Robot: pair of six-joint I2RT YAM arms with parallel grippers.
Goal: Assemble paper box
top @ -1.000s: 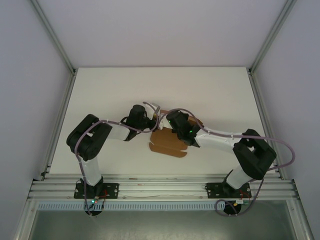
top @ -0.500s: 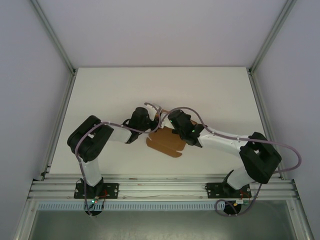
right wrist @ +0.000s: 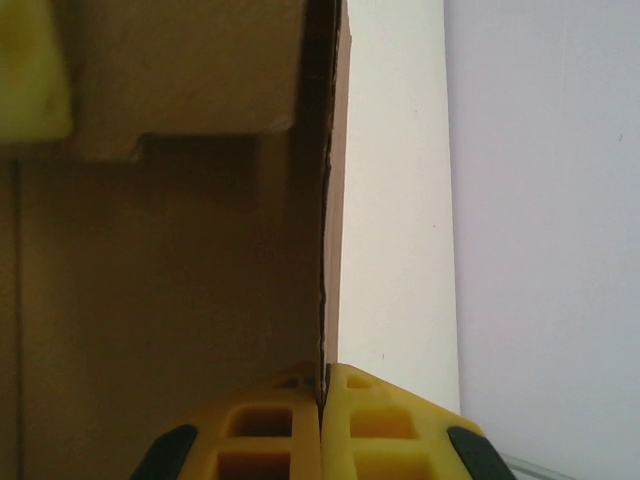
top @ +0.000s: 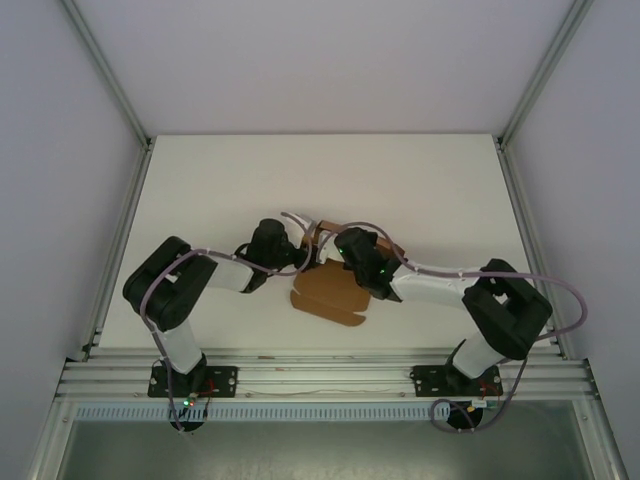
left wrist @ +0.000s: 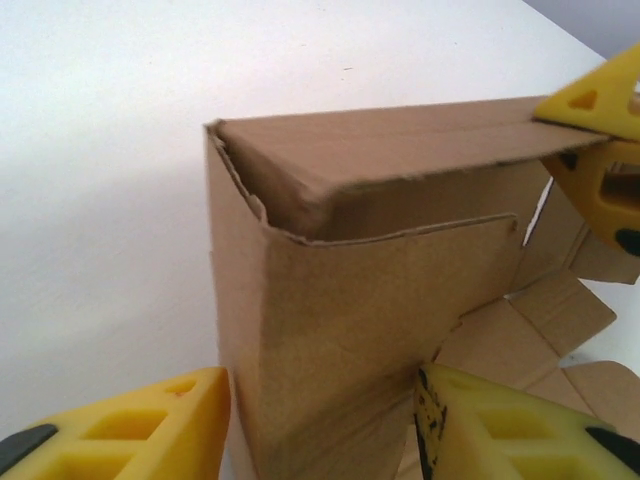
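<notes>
Top external view: a white counter sits inside a booth of pale walls, with aluminium rails along its near edge where the two arms are bolted. Both arms reach inward and meet at the middle of the counter, each trailing a purple cable, and their black wrists hide the far part of the work. The paper box, plain brown cardboard and only partly folded, lies just under and in front of those wrists, with flat rounded flaps spread toward the near edge. From the left wrist, a raised section of the box stands upright on the counter, its top flap bent over. The left gripper has its yellow fingers spread wide, with this section between them and the cardboard against both. A yellow finger of the other arm touches the box's upper right corner. From the right wrist, the right gripper has its fingers pressed together on the thin edge of a cardboard panel, which runs straight away from them.
</notes>
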